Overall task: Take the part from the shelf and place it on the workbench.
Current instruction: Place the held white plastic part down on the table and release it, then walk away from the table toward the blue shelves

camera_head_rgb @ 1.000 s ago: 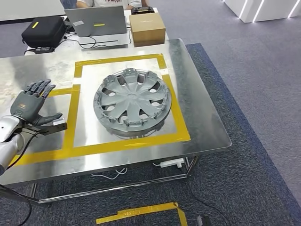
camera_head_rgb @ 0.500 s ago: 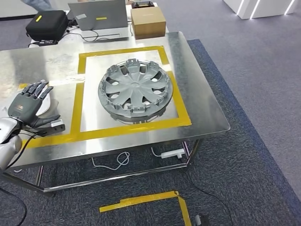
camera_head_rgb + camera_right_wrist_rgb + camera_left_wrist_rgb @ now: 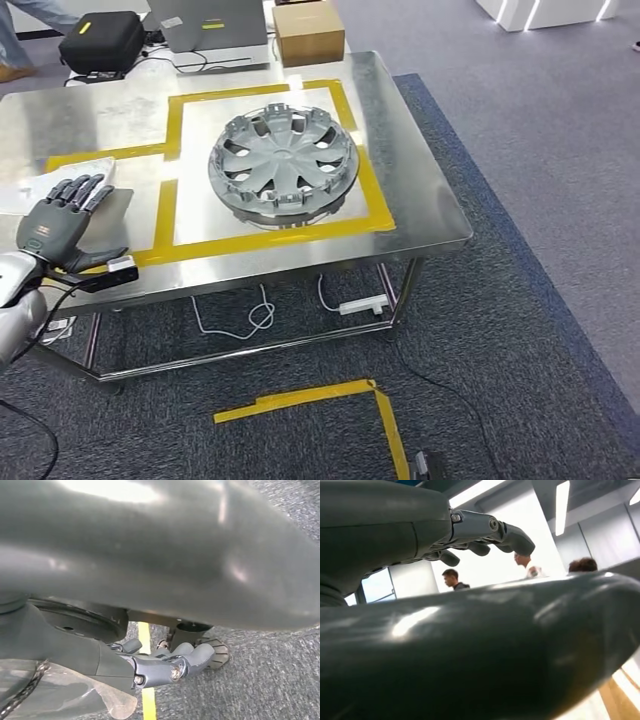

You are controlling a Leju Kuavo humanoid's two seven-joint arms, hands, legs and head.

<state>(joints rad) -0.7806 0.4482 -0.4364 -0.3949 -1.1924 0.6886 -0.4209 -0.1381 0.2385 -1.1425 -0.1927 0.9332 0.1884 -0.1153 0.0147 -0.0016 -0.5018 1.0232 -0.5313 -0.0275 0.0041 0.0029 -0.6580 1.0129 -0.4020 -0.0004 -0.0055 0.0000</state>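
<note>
- Left hand [image 3: 60,228] is seen at the far left of the head view, held over the near left edge of the workbench [image 3: 423,190], fingers stretched and apart, thumb out to the side, nothing held.
- In the left wrist view the left hand's fingers [image 3: 508,535] are extended against a bright background with people standing in it.
- A black case [image 3: 102,40] is seen behind the bench at the back left, with a laptop [image 3: 215,22] to its right.
- Yellow tape frame [image 3: 264,235] is marked on the steel top.
- The part, a grey hubcap [image 3: 283,160], is laid flat inside the frame, well apart from the left hand.
- A cardboard box [image 3: 309,32] is set behind the bench, right of the laptop.
- Right hand [image 3: 166,662] is shown in the right wrist view, hanging over grey carpet [image 3: 264,680] and a yellow floor tape strip [image 3: 147,700], fingers lightly curled, apart, nothing gripped.
</note>
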